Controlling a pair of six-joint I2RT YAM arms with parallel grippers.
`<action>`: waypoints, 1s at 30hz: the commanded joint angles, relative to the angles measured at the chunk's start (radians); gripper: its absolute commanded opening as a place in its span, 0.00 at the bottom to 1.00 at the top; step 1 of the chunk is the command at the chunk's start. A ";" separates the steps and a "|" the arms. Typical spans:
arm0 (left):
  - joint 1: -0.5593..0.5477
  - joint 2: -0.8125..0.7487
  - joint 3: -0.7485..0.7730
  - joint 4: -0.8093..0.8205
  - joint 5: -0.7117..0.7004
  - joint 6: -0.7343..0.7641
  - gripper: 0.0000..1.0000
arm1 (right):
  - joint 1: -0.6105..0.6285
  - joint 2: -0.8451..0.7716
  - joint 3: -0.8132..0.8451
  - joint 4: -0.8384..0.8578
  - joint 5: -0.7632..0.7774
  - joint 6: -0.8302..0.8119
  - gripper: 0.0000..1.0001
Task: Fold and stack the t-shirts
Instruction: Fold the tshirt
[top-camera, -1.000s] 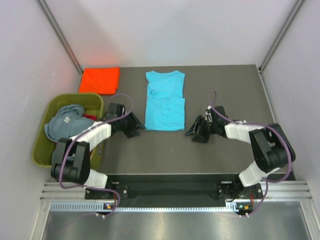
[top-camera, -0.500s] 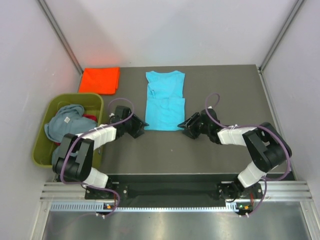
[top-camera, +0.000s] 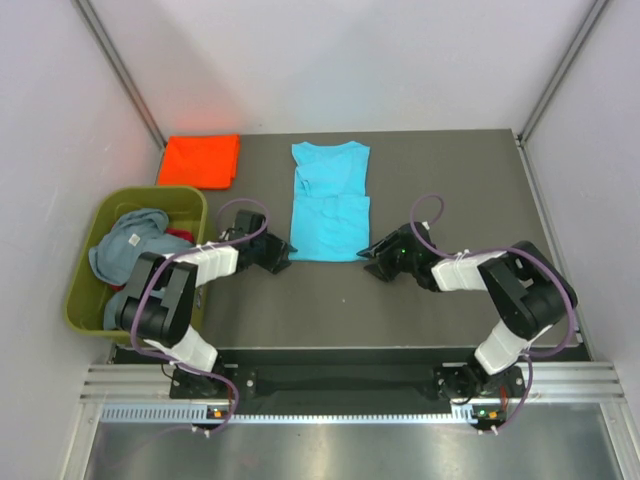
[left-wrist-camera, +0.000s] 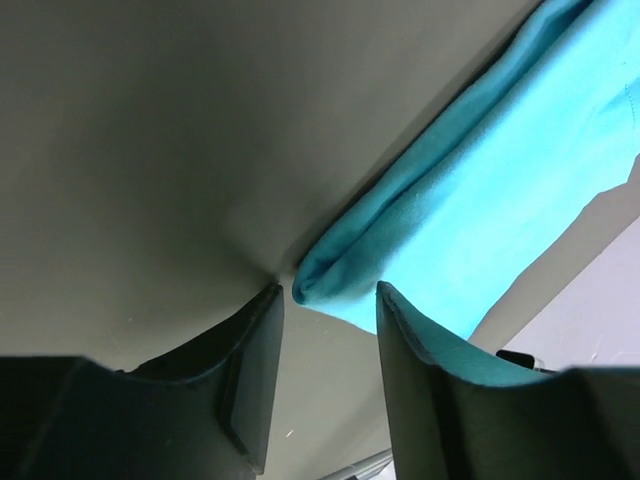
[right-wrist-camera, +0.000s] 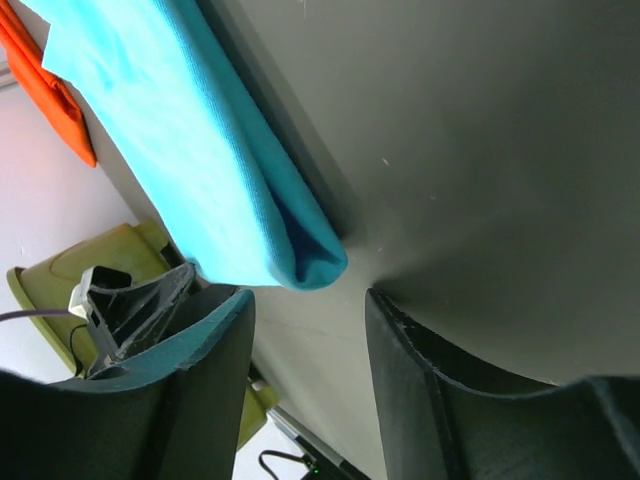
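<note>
A bright turquoise t-shirt (top-camera: 331, 205) lies folded into a long strip in the middle of the table. My left gripper (top-camera: 283, 254) sits low at its near left corner. In the left wrist view the left gripper (left-wrist-camera: 330, 297) is open, and the folded corner of the turquoise t-shirt (left-wrist-camera: 318, 280) lies just at its fingertips, unclamped. My right gripper (top-camera: 371, 252) sits at the near right corner. There the right gripper (right-wrist-camera: 308, 297) is open too, with the turquoise t-shirt (right-wrist-camera: 305, 262) corner just ahead of its tips. An orange-red t-shirt (top-camera: 200, 160) lies folded at the back left.
An olive-green tub (top-camera: 85, 278) stands at the left table edge, holding a crumpled grey-blue t-shirt (top-camera: 128, 243) with a bit of red cloth (top-camera: 181, 236) beside it. Grey walls enclose the table on three sides.
Both grippers have moved inward along the table to the near corners of the turquoise t-shirt. Their jaws have narrowed a little.
</note>
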 joint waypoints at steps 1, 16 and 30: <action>0.002 0.037 0.021 -0.010 -0.022 -0.018 0.47 | 0.015 0.023 0.017 0.025 0.030 0.026 0.48; 0.019 -0.013 0.078 -0.208 0.020 0.137 0.53 | -0.074 -0.014 0.176 -0.143 -0.322 -0.431 0.55; 0.022 0.014 0.279 -0.351 0.125 0.456 0.48 | -0.098 0.165 0.336 -0.059 -0.537 -0.605 0.15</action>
